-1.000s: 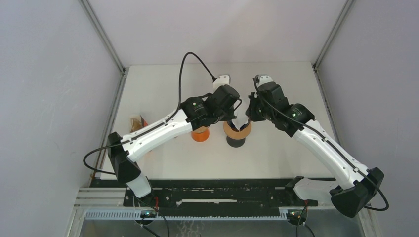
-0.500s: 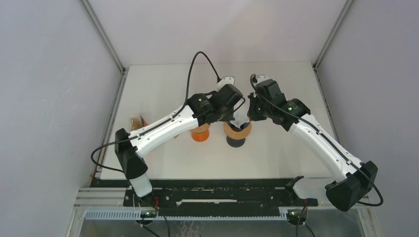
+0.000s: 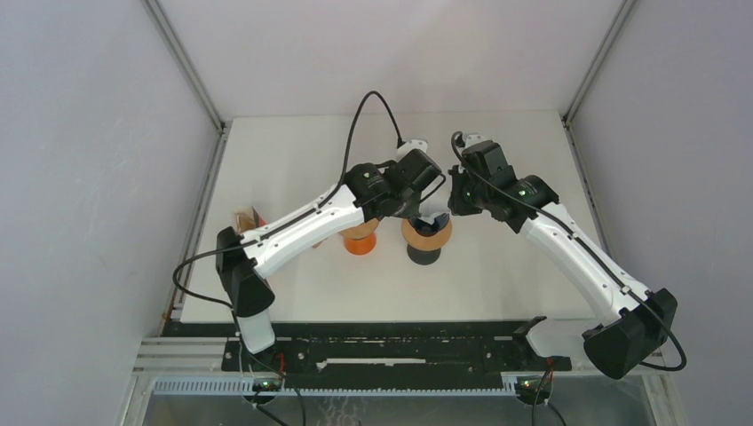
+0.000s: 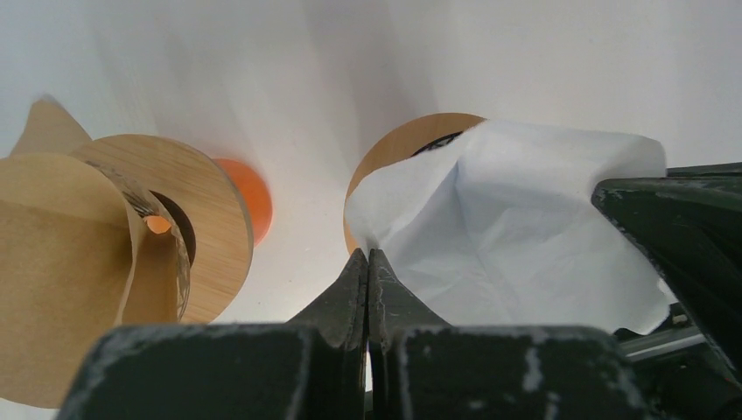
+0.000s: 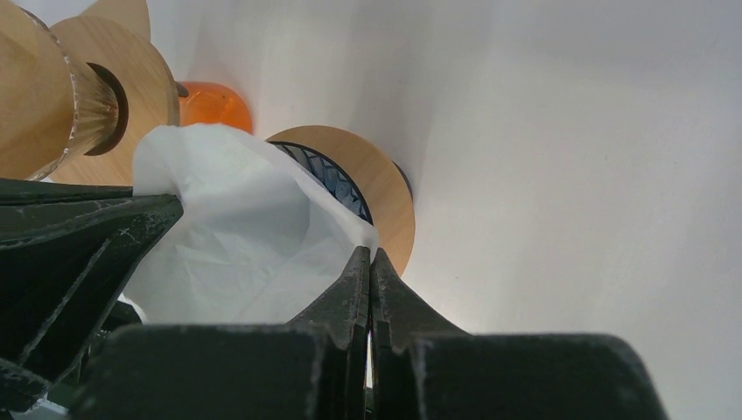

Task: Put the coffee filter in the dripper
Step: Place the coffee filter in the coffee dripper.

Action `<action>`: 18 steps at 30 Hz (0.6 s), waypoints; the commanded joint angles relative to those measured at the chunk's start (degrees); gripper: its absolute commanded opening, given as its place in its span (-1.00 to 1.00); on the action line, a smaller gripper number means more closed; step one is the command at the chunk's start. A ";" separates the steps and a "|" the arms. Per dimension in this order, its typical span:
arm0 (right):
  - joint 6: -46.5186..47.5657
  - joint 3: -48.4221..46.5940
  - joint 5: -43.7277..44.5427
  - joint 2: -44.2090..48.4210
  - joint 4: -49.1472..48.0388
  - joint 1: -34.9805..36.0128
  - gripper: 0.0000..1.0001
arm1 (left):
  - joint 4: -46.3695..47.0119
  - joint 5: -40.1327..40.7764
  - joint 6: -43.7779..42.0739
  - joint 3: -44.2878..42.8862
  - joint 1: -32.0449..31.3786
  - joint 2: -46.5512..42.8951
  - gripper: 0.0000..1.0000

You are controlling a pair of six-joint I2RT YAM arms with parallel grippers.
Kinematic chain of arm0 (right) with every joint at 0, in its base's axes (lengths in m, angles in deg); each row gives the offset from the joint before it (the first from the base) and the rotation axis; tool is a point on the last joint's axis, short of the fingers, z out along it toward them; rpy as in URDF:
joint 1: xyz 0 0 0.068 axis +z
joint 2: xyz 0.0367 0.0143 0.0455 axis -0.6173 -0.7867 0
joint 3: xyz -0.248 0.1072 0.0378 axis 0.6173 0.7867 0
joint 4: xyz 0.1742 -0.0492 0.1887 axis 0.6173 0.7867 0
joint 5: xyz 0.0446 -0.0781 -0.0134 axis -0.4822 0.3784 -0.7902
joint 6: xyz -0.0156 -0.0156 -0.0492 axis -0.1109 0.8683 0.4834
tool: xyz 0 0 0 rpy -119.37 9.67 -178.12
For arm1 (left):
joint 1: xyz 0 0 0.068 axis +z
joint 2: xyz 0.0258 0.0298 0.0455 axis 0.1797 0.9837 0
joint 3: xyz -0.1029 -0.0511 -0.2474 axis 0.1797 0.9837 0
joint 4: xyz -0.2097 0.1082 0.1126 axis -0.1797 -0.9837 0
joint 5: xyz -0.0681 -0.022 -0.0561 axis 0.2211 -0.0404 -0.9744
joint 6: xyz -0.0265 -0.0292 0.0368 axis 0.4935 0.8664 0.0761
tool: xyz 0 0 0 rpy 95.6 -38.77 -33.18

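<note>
A white paper coffee filter [image 4: 516,219] hangs spread open between my two grippers, just above the dripper [image 3: 426,234]. The dripper has a round wooden collar [image 5: 385,188] and ribbed blue glass, and stands on a dark base at the table's middle. My left gripper [image 4: 368,254] is shut on the filter's left edge. On the opposite edge, my right gripper [image 5: 368,252] is also shut. In the top view both grippers [image 3: 417,211] [image 3: 451,211] flank the filter [image 3: 433,218], whose lower tip dips toward the dripper's mouth.
A second dripper [image 4: 206,219] with a wooden collar and an orange base [image 3: 360,242] stands just left, holding a brown paper filter [image 4: 61,280]. A small brown and orange item [image 3: 246,218] lies at the table's left edge. Grey walls enclose the table.
The left arm has swung to the right and slightly back, and the right gripper has barely moved. The filter stays pinched between both grippers over the dripper.
</note>
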 commanded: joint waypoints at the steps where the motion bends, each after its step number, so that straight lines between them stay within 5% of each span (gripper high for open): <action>1: 1.60 -1.40 0.06 -0.09 0.13 -0.53 -0.96 | -1.96 1.95 -2.09 -3.02 0.53 0.29 -1.00; 10: 1.36 -1.17 -3.13 0.35 -1.06 -0.54 -0.87 | -0.86 -1.41 -2.89 -3.16 0.59 0.18 -0.91; 18: 1.42 -1.01 -3.38 -0.44 -0.99 -0.32 -0.52 | -0.18 -3.62 -3.40 -3.31 0.59 1.07 -0.66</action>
